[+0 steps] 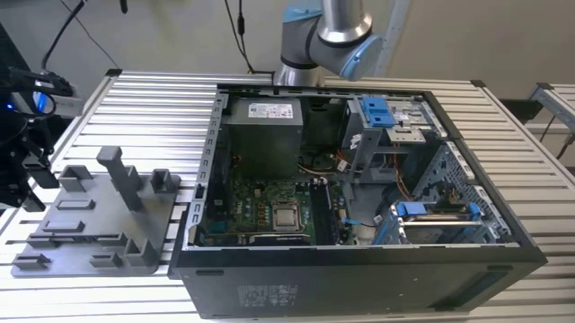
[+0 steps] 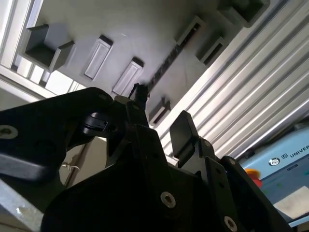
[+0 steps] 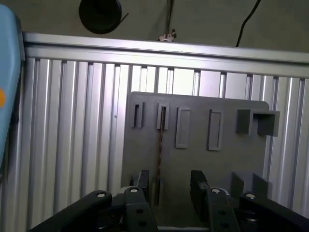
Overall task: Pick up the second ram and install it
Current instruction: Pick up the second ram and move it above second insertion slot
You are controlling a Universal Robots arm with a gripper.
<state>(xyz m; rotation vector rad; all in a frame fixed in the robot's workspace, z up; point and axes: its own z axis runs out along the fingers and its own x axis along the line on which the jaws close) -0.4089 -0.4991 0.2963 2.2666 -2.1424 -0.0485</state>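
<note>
The second ram (image 3: 160, 140) stands on its long edge in a narrow slot of the grey fixture plate (image 3: 227, 159), so I see it as a thin dark strip. In the second wrist view the ram (image 2: 166, 65) runs as a dark line along the same slot. My gripper (image 3: 170, 183) hangs well above the plate, open, with one black finger (image 3: 142, 180) on each side of the strip and not touching it. The strip lies closer to that finger than to the other. In the exterior view the gripper (image 1: 31, 192) is at the far left, over the fixture plate (image 1: 90, 229).
An open computer case (image 1: 359, 202) lies on the ribbed aluminium table (image 1: 153, 101) to the exterior view's right of the fixture, with the motherboard (image 1: 269, 208) exposed and blue drive-bay clips (image 1: 378, 111) at the back. Upright grey posts (image 1: 121, 175) rise from the fixture.
</note>
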